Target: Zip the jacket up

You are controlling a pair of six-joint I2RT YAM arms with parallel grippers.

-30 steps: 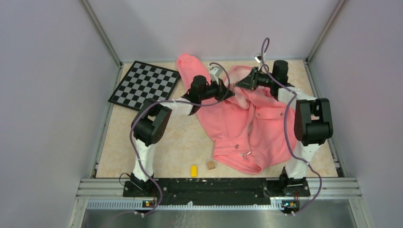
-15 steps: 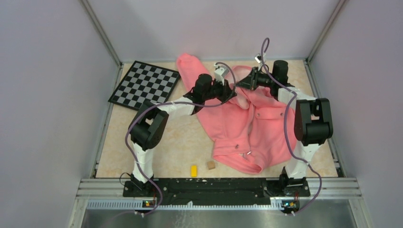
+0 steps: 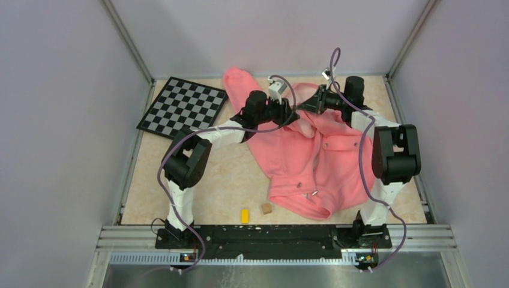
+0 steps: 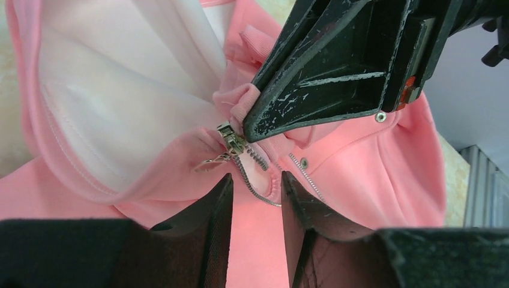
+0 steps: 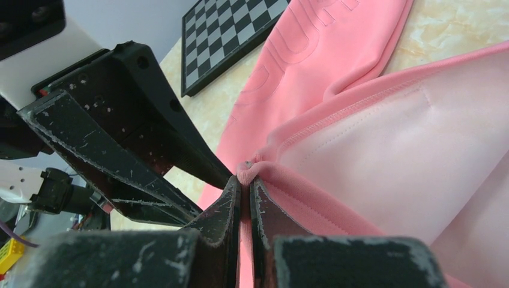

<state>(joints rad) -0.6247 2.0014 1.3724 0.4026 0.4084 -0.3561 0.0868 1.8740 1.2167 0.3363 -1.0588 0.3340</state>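
Table [image 3: 228,180] is the pale marbled kind, and the jacket [image 3: 312,156] takes up most of its middle and right side. It's salmon-pink fleece, rumpled and lying open so the paler lining shows, with 1 sleeve running toward the far wall and a bunched fold close to the arm bases. Off to the far left there's a checkerboard [image 3: 183,107], lying flat and nearly touching the sleeve. Both arms reach over to the far end of the jacket, and their tips nearly meet there. The right gripper [image 5: 245,182] is clamped tight on a folded edge of pink fleece, with the fabric squeezed between its 2 fingers and basically no gap. The left gripper [image 4: 257,177] sits right opposite it with its jaws partly spread and nothing between them, so it's hovering just short of the zipper [image 4: 255,192] and not gripping anything. From the left wrist camera you can see the light zipper teeth curving down from the metal slider [image 4: 231,137], which sits right at the tip of the right gripper. The little pull [image 4: 210,163] hangs off to the side over the fleece. Down near the front edge are 2 tiny bits, a yellow block [image 3: 245,215] and a brown cube [image 3: 266,208]. They're close together, and the cube is just beside the jacket's near fold.
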